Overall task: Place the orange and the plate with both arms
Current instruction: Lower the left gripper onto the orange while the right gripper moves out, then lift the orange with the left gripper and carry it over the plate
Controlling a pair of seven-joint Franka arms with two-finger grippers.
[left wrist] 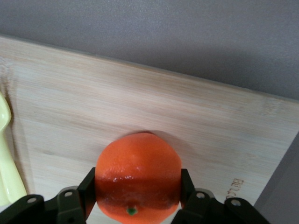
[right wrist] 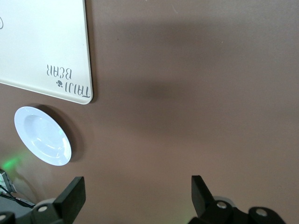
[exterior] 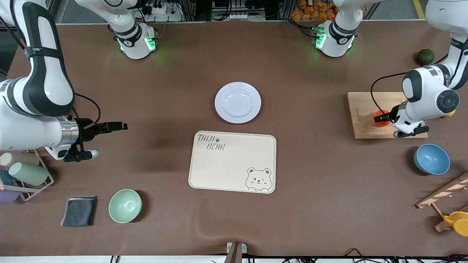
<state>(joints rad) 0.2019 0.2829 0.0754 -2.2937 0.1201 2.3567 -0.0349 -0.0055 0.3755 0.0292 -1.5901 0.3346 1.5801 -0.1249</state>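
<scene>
At the right arm's end of the brown bench [exterior: 321, 204], the right gripper [exterior: 120, 126] hangs over bare bench, its fingers [right wrist: 71, 196] spread wide with nothing between them, a spread only the right wrist view shows plainly. Below it in the front view lie a dark folded cloth [exterior: 79, 210] and a mint-green bowl [exterior: 125, 205]. In the middle sits the plate [exterior: 237, 102], pale and glossy, flat on the bench and farther from the front camera than the cream bear tray [exterior: 232, 161] just beside it; the right wrist view catches both together (the tray's lettering upside down there). Toward the left arm's end, the wooden cutting board [exterior: 360, 109] carries the orange [exterior: 382, 117], which the left gripper [exterior: 381, 118] has its fingers [left wrist: 88, 193] clamped on from both sides; the left wrist view shows the fruit resting on the board, while the front view half hides it under the arm. A blue bowl [exterior: 431, 159] sits nearer the camera, a dark green fruit [exterior: 425, 57] farther.
</scene>
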